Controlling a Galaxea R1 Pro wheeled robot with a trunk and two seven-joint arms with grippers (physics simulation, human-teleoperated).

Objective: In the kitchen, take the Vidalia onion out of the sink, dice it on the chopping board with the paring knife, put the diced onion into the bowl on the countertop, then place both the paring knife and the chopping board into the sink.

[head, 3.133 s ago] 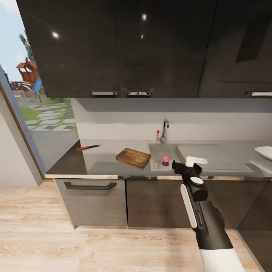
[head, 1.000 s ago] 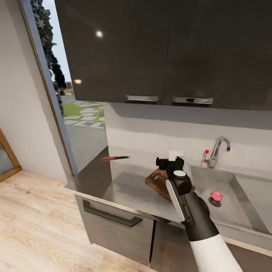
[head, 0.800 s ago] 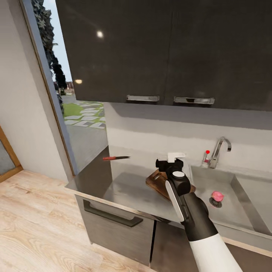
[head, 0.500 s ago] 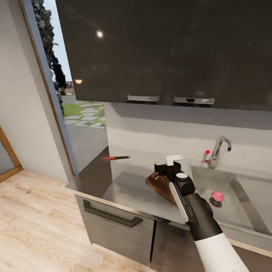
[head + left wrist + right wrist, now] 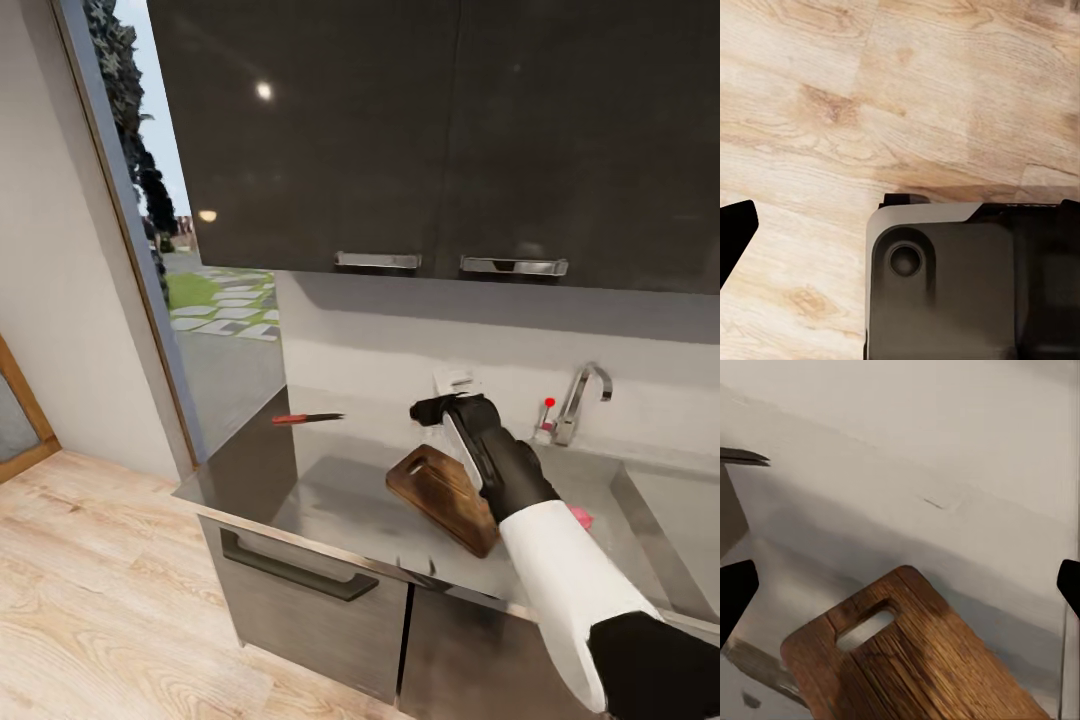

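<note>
Right gripper [image 5: 452, 383] up over the countertop [image 5: 335, 495] past the far end of the board [image 5: 443, 495], near the back wall; fingers [image 5: 736, 589] spread wide with nothing between them, as seen in the right wrist view above the board's handle slot. Left gripper hanging low over the wood floor [image 5: 832, 97], one fingertip [image 5: 735, 234] at the frame edge, the other lost against the dark base, so spread or shut impossible to tell. Onion [image 5: 582, 518] down in the sink [image 5: 560, 472] by the drain, mostly hidden behind the right forearm, untouched. Knife [image 5: 305, 418] well apart to the left, by the window; tap [image 5: 578, 396] just beyond the arm. Likely trouble from here: gripper headed away from the onion, so a swing back toward the basin risks clipping the tap or the sink rim with the forearm; a descent here risks nudging the board askew or off the counter edge; with the onion screened from the head view, a blind reach likely to knock it rolling rather than catch it. Compared with half a second ago: gripper then lower, over the board's far end; now raised and pushed further toward the wall, more of the white forearm in view, board uncovered, onion gone from plainly visible to nearly covered. Board, knife and camera unmoved.
</note>
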